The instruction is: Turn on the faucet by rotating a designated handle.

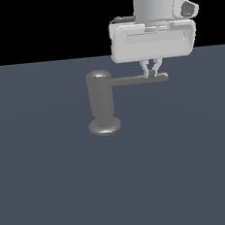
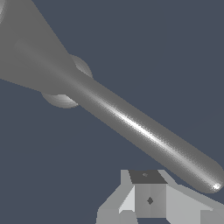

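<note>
Exterior view: faucet (image 1: 102,103) stands upright on the desk (image 1: 53,188), disc base flat, rounded top up. Handle (image 1: 138,80) leaves the faucet near its top and runs level toward the exterior view's right; long axis horizontal, free tip pointing away from the faucet. Gripper (image 1: 152,72) hangs straight down over the handle's outer end, close to the tip and well apart from the faucet body. Jaws narrow, fingertips close together right at the rod's top edge. Can't tell from here whether they touch it or pinch it.

Wrist view adds: handle (image 2: 131,122) seen lengthwise, running diagonally across the picture, rounded tip nearest the camera, faucet (image 2: 26,52) end blurred and oversized, disc base peeking out behind it. Gripper (image 2: 148,199) pads sit just beside the rod near its tip, the right-hand one meeting the rod's edge in the picture. The rod isn't between the jaws in this view.
</note>
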Tool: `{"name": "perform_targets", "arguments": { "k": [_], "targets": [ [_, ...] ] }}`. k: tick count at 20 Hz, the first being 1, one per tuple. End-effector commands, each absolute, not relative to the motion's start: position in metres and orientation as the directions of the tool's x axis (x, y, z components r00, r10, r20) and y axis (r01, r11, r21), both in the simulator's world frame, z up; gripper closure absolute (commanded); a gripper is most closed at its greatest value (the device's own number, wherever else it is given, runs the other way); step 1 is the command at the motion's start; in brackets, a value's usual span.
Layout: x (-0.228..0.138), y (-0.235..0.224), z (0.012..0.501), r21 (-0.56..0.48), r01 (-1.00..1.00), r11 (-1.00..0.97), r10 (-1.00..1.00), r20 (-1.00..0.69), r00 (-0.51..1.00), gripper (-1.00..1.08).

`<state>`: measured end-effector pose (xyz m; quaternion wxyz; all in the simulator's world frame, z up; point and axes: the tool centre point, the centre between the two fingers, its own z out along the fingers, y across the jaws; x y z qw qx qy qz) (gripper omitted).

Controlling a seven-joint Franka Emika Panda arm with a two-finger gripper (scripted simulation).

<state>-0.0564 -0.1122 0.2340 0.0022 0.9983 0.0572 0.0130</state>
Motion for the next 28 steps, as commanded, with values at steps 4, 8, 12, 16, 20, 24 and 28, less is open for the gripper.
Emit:
{"name": "perform_targets", "arguments": {
  "k": [4,8,12,16,20,24,28],
  "targets": [
    [-0.04,-0.119,0.228,0.004,0.12,-0.993,0.12,0.017,0.993,1.08],
    [-0.029,-0.127,0.227,0.004,0.117,-0.993,0.117,0.015,0.993,1.08],
    [-0.019,-0.135,0.226,0.003,0.114,-0.993,0.114,0.013,0.993,1.08],
    [-0.009,-0.143,0.225,0.003,0.111,-0.994,0.111,0.01,0.994,1.08],
    [0.001,-0.151,0.224,0.002,0.108,-0.994,0.108,0.008,0.994,1.08],
    [0.011,-0.159,0.223,0.001,0.105,-0.994,0.105,0.006,0.994,1.08],
    [0.02,-0.166,0.222,0.001,0.102,-0.995,0.102,0.003,0.995,1.08]
  ]
}}
